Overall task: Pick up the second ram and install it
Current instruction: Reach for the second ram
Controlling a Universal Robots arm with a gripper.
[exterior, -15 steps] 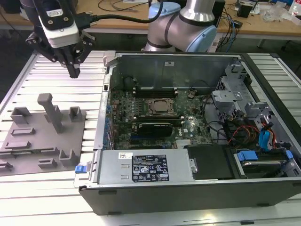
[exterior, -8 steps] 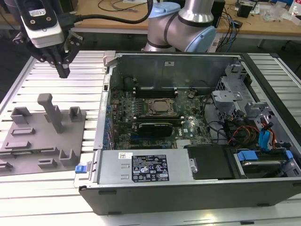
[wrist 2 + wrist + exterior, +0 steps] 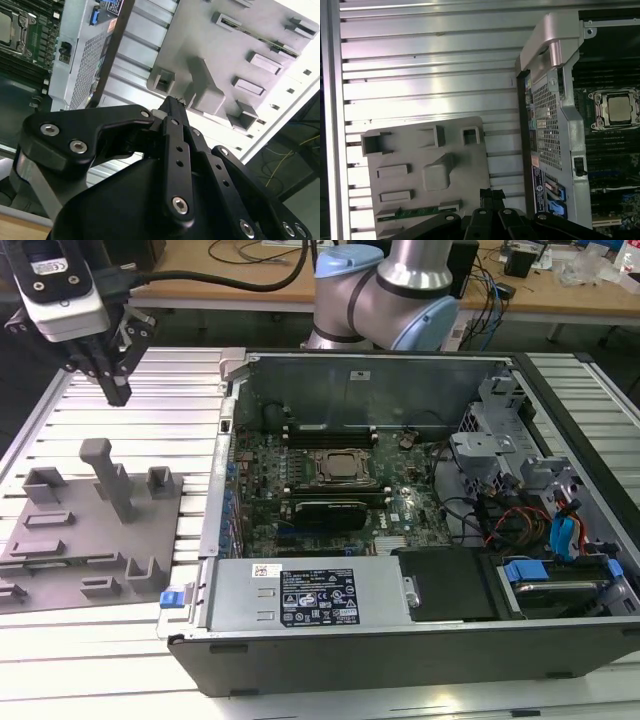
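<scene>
claw (image 3: 118,392) hangs high over the slatted table (image 3: 150,390) at the exterior view's far left, its fingers pinched together with nothing between them, and it is well apart from everything below. under it sits the grey holder plate (image 3: 90,540), with a tall post (image 3: 112,480) standing up from its middle and low blocks around it. the second ram (image 3: 417,212) lies flat in a low holder near 1 edge of that plate, a thin green strip in the first wrist view, untouched.

the risks from here, as i judge them: the claw is closed, so a descent onto the stick with the jaws unopened would press on the board instead of straddling it. the post stands near the ram's holder, and a drop that is off line could clip it and shove the whole plate. the stick is thin and sits low, so a skewed or shallow pinch could let it tilt or slip. over at the exterior view's right, the open computer case (image 3: 400,370) has a raised wall, and a low carry could catch the ram on it before it reaches the motherboard (image 3: 330,490).
</scene>
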